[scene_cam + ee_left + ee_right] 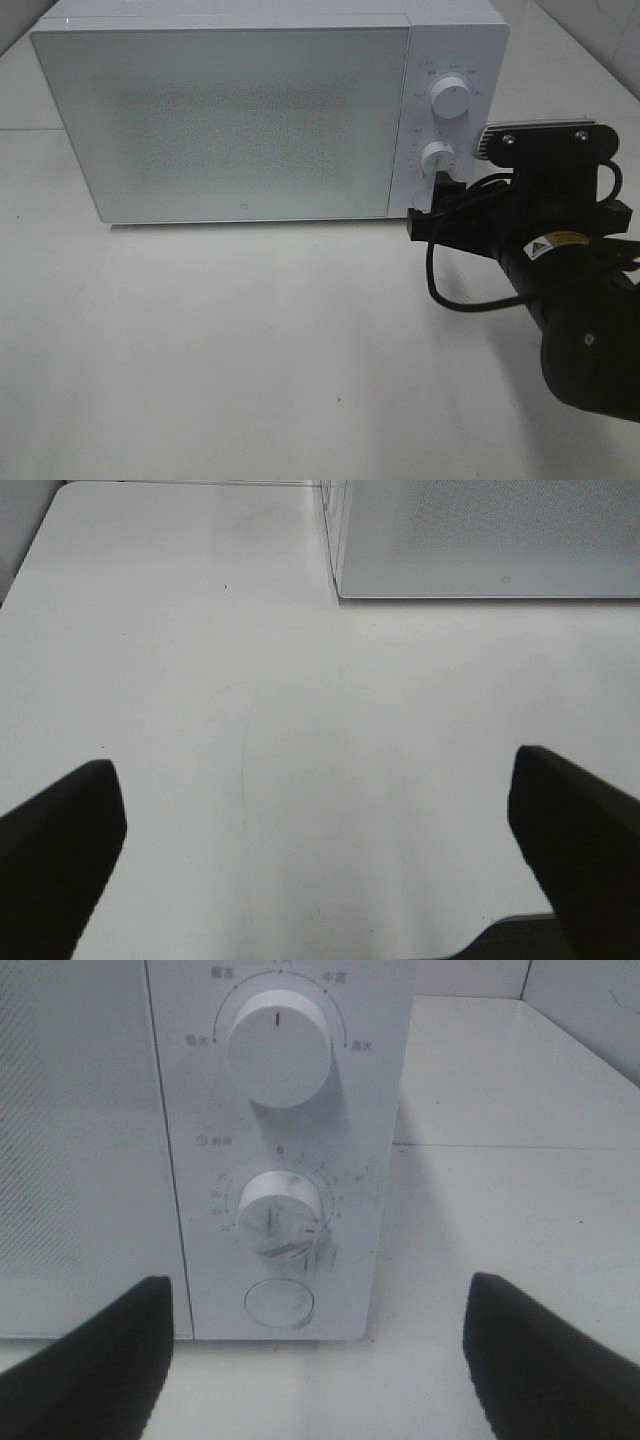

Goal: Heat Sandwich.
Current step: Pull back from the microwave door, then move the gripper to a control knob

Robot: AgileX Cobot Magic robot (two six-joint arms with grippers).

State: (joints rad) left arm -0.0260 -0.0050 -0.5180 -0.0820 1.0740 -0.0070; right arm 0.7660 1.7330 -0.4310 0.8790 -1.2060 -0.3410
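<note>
The sandwich is out of view. A white microwave (220,120) stands at the back of the table with its frosted door shut. My right gripper (432,205) hovers just in front of the bottom of its control panel. In the right wrist view this gripper (315,1295) is open, its dark fingers (100,1360) set wide to either side of the timer knob (280,1210) and the round button (279,1303), holding nothing. My left gripper (315,765) is open over bare table, short of the microwave's corner (480,540).
The control panel carries an upper power knob (450,98) above the timer knob (438,157). A black cable (450,295) loops beneath the right arm. White table (250,350) stretches in front of the microwave, with its near edge (520,925) close to the left gripper.
</note>
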